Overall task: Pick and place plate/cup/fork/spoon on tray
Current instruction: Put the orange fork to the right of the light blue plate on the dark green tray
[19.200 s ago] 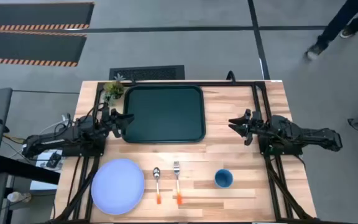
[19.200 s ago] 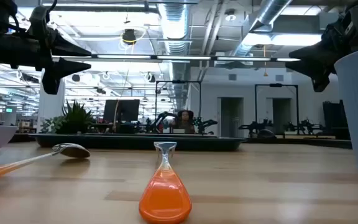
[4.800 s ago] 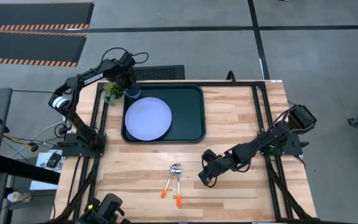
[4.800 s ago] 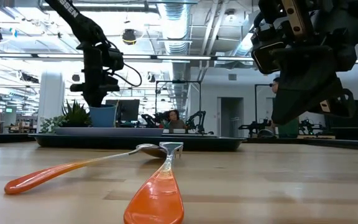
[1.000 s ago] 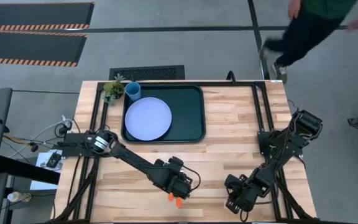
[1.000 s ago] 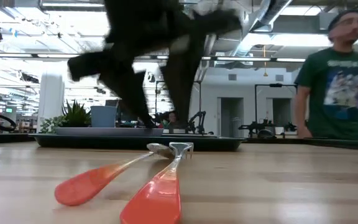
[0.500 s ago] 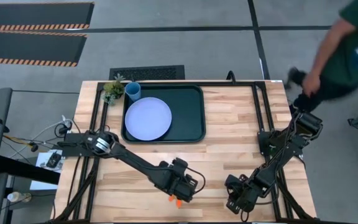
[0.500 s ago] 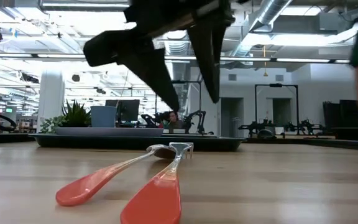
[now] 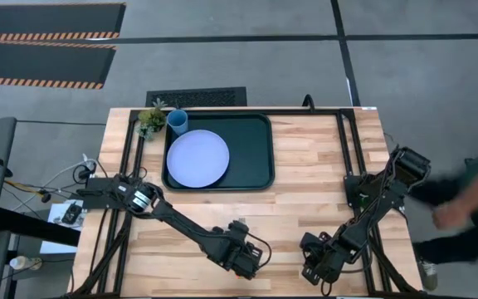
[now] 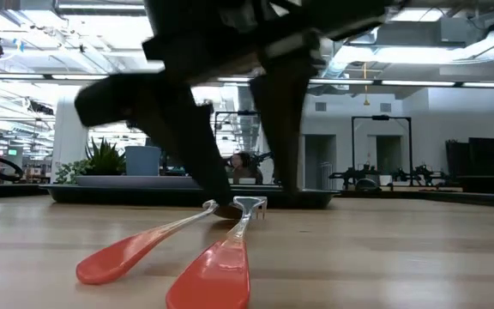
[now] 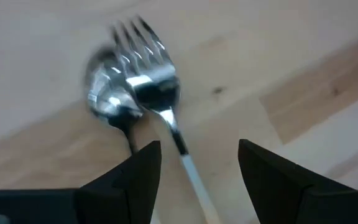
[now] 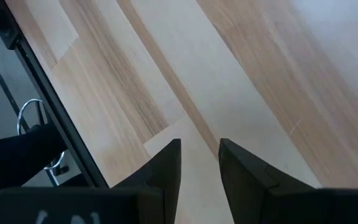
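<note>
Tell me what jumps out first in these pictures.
The left hand, open, hangs low over the fork and spoon, whose heads overlap on the table's near side. Behind them, the plate sits on the green tray, with the cup by its far left corner.

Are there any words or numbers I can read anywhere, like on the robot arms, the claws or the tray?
No words or numbers can be read in any of the views right now.
The left claw and the right claw show bare dark fingers, no writing.
The tray, plate and cup carry no labels.
The fork and spoon show no writing.
</note>
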You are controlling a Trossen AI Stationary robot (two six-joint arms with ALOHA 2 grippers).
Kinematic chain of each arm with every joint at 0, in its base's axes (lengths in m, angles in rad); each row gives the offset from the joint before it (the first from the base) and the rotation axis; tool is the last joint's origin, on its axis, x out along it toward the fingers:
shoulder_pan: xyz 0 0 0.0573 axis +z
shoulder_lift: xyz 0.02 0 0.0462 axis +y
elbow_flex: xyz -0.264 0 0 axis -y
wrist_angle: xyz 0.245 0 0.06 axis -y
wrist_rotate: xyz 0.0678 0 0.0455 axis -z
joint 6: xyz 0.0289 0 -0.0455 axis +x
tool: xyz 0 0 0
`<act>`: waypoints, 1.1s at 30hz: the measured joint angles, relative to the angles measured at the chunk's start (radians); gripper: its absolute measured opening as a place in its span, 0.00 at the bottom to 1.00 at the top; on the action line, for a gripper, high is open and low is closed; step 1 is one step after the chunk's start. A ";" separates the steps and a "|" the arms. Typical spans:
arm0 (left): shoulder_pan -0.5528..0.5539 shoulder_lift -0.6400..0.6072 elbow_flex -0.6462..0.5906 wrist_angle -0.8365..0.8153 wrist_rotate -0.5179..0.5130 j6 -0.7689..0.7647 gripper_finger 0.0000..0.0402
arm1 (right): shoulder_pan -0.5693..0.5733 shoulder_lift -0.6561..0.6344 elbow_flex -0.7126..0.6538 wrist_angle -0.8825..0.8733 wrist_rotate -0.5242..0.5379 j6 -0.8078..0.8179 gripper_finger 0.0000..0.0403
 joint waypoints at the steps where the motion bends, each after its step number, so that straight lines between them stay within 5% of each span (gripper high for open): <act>1: 0.000 0.009 0.000 0.014 0.009 -0.004 0.50 | 0.000 0.000 0.000 0.000 0.000 -0.002 0.33; 9: 0.002 0.040 0.002 0.008 0.040 0.014 0.46 | 0.000 0.000 0.000 0.009 0.002 -0.010 0.33; 18: 0.008 0.035 -0.001 0.019 0.007 0.117 0.04 | 0.000 0.000 0.000 0.011 0.005 -0.006 0.32; 26: 0.012 -0.018 -0.002 0.022 -0.021 0.182 0.01 | -0.013 -0.001 0.000 0.012 0.030 -0.033 0.32; 33: 0.013 -0.192 -0.002 0.026 -0.036 0.377 0.00 | -0.058 -0.094 0.000 0.011 0.064 -0.238 0.32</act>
